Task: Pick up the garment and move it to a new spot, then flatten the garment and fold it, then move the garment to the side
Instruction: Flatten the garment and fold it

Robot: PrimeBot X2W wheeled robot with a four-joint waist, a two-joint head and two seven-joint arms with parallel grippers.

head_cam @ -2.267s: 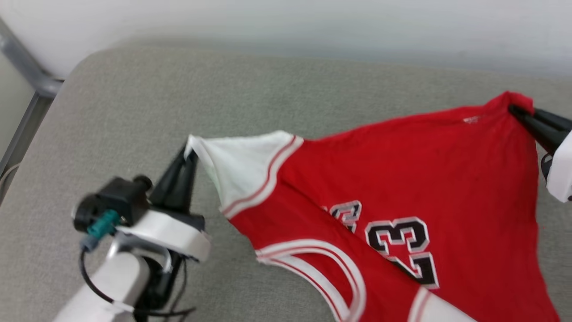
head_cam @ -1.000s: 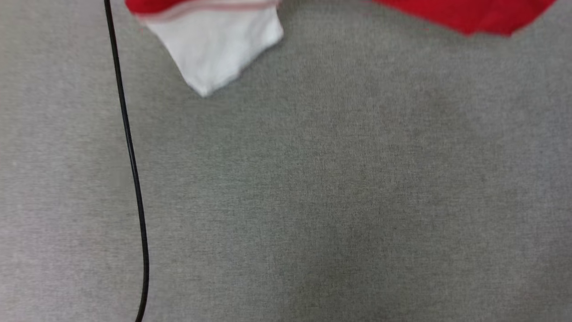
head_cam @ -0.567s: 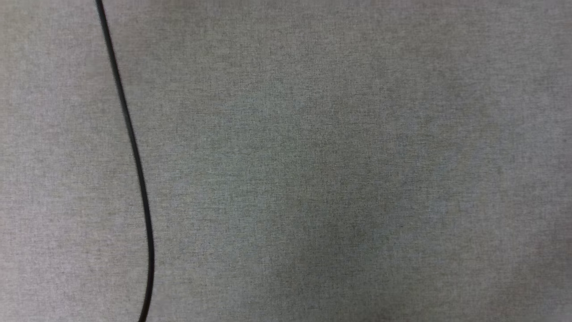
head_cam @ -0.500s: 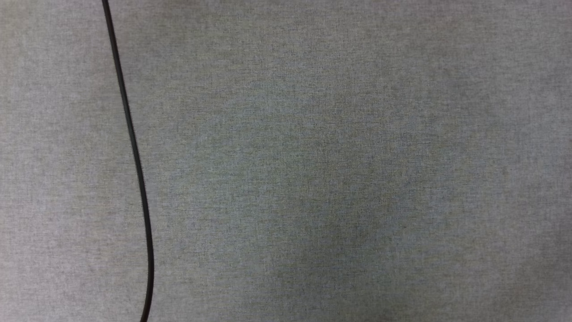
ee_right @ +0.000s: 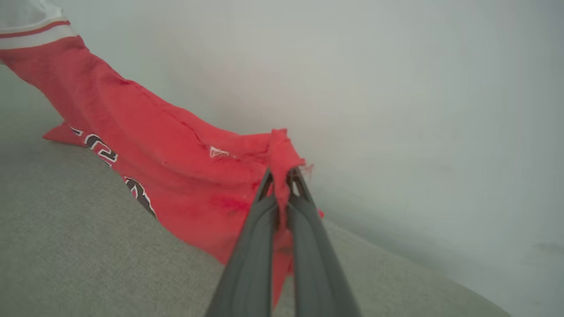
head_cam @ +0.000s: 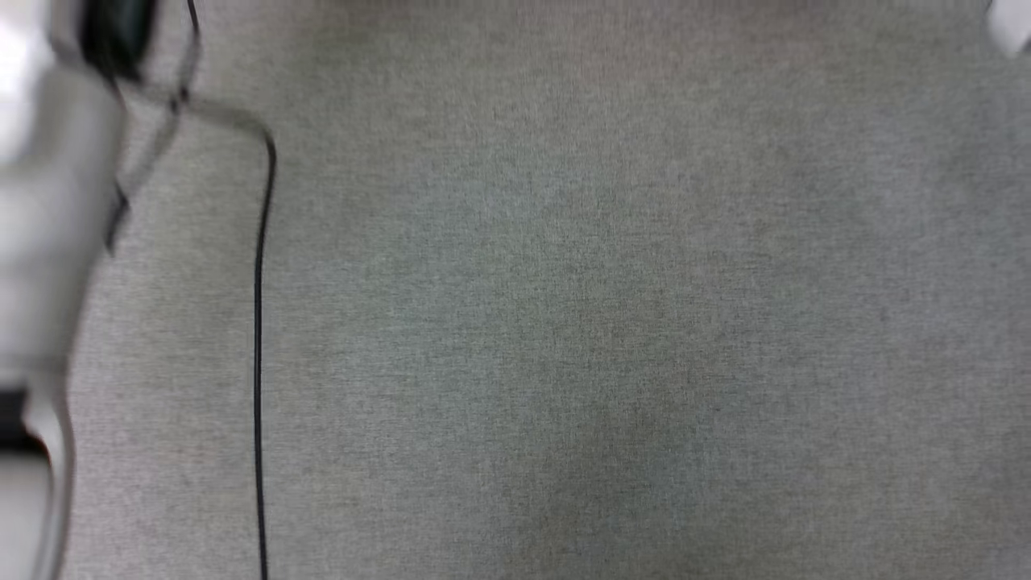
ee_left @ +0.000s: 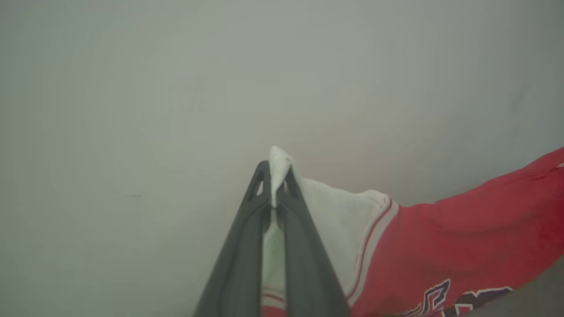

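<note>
The red jersey-style shirt with white short sleeves, striped trim and black white-edged lettering (ee_right: 176, 167) is stretched in the air between the two pairs of fingers. It sags away from each pinch, and its lettered lower part drops below finger level toward the grey woven cushion (ee_right: 88, 246). The cushion's curve hides whether the cloth rests there.

The left fingers (ee_left: 263, 198) are clamped tight on the tip of a white sleeve (ee_left: 335, 211), with a small peak of cloth poking out just beyond them. The right fingers (ee_right: 264, 211) are closed too, pinching a bunched red corner that sticks up just past their tips.

Both bites look small. The sleeve tip is the more likely to slip, since the weight of the whole shirt pulls sideways on that thin point. If it slides out, the shirt would swing down from the right fingers alone and land in a heap.

If the arms carry on while the low part trails on the cushion, the hem could drag and roll under. Creases would then be trapped beneath the shirt before flattening starts. Lowering one side ahead of the other would lay it skewed.

In the head view a thin black cable (head_cam: 258, 362) hangs beside the blurred pale forearm (head_cam: 40, 242), behind the left fingers. It could snag loose cloth if the arm sweeps back.
</note>
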